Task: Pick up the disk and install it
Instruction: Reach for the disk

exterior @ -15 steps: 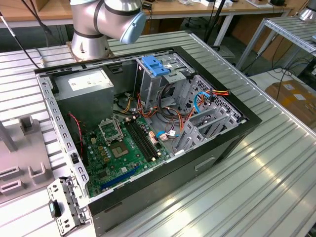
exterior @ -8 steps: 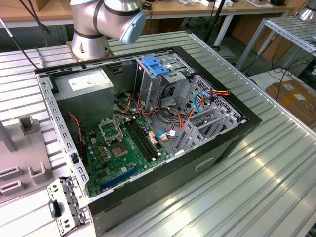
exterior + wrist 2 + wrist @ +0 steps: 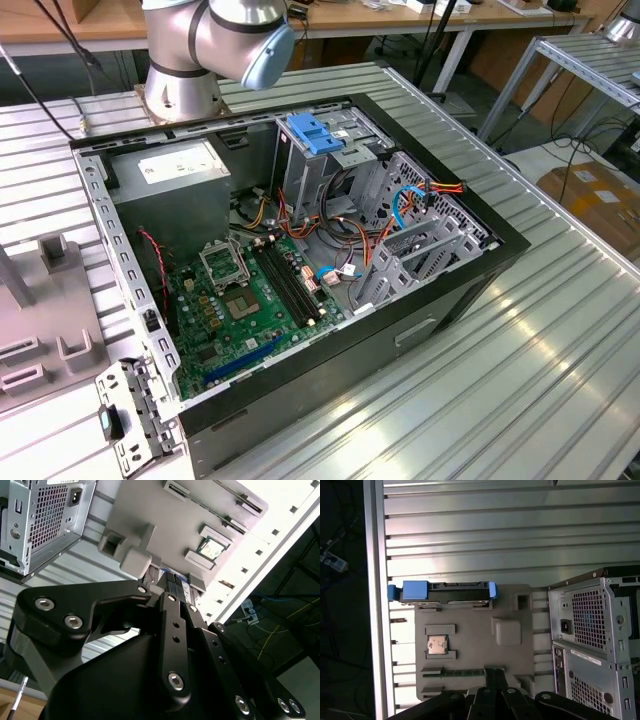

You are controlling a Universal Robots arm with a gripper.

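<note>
Disk (image 3: 455, 591), blue-railed, edge-up in grey moulded tray (image 3: 470, 652); black gripper (image 3: 495, 674) pressed together, apart.

The arm (image 3: 215, 40) is standing just beyond the open computer case (image 3: 450, 305) in the exterior view, its silver, blue-capped joint leaning over the case's far rim. The black gripper (image 3: 172, 594) is hanging outside the case, near its vented rear panel, pointing down.
</note>
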